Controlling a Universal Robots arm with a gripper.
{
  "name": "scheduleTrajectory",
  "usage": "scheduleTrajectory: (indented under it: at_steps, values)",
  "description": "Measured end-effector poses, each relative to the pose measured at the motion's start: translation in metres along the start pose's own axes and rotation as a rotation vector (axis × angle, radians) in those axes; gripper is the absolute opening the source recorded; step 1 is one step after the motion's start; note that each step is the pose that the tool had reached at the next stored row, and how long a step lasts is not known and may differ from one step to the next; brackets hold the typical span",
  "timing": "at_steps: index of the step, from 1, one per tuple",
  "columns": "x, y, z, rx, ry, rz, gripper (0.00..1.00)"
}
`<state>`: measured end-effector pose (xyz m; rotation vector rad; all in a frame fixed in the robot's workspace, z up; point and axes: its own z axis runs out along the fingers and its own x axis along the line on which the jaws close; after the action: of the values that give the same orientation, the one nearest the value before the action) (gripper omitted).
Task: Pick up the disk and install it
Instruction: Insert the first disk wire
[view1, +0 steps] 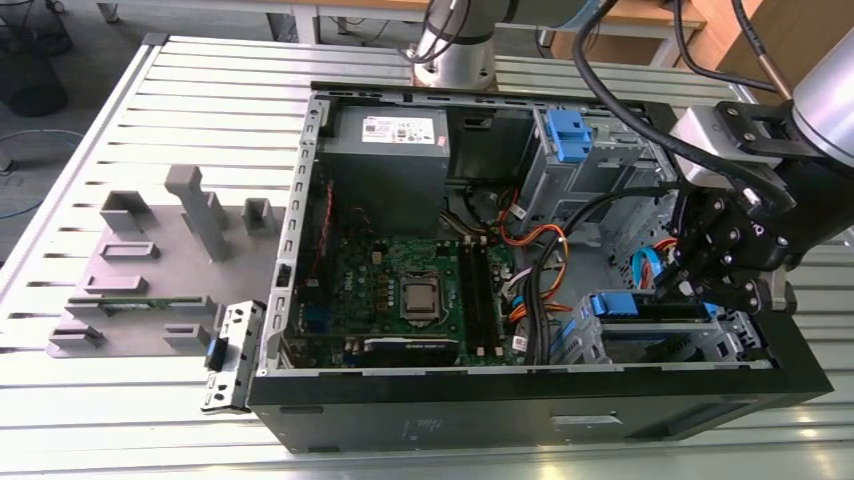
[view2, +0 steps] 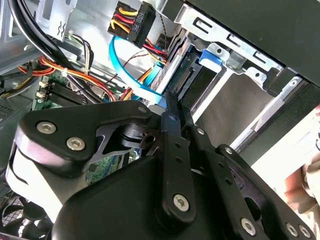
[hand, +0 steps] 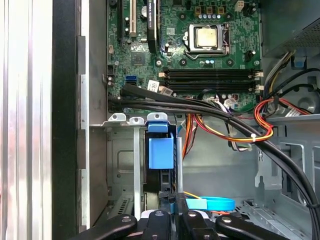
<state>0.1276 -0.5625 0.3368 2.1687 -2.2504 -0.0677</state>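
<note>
My gripper sits inside the open computer case, at the drive cage on the exterior view's right. In the first wrist view its fingers look nearly closed; I cannot tell whether they clamp anything. One disk stands on edge in the cage slot, blue tab toward me, long axis running down into the bay. Beyond: one motherboard, then one grey power supply.

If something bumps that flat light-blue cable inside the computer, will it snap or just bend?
Probably it just bends: the light-blue cable already lies in a curved loop, so it looks floppy. It is thin and ribbon-like, so it is likely light and would spring aside.
</note>
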Motion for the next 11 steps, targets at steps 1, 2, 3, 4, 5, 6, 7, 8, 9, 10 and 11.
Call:
scheduleTrajectory:
  at_steps: [1,2,3,4,5,6,7,8,9,10,11]
  values:
    - [0.0000,0.0000,0.0001,0.0000,0.0003,0.000,0.16]
    - [0.0000,0.0000,0.0001,0.0000,0.0004,0.000,0.16]
    - [0.0000,0.0000,0.0001,0.0000,0.0004,0.000,0.16]
    - [0.0000,0.0000,0.0002,0.0001,0.0003,0.000,0.16]
    - [0.0001,0.0002,0.0002,0.0012,0.0000,0.000,0.16]
    - [0.0000,0.0003,0.0001,0.0014,0.0001,0.000,0.16]
    - [0.0000,0.0004,0.0000,0.0018,0.0002,0.000,0.16]
    - [0.0000,0.0006,0.0001,0.0024,0.0001,0.000,0.16]
    - [0.0001,0.0008,0.0001,0.0031,0.0001,0.000,0.16]
    - [0.0001,0.0009,0.0001,0.0036,0.0001,0.000,0.16]
    - [0.0004,0.0011,0.0001,0.0048,0.0001,0.000,0.16]
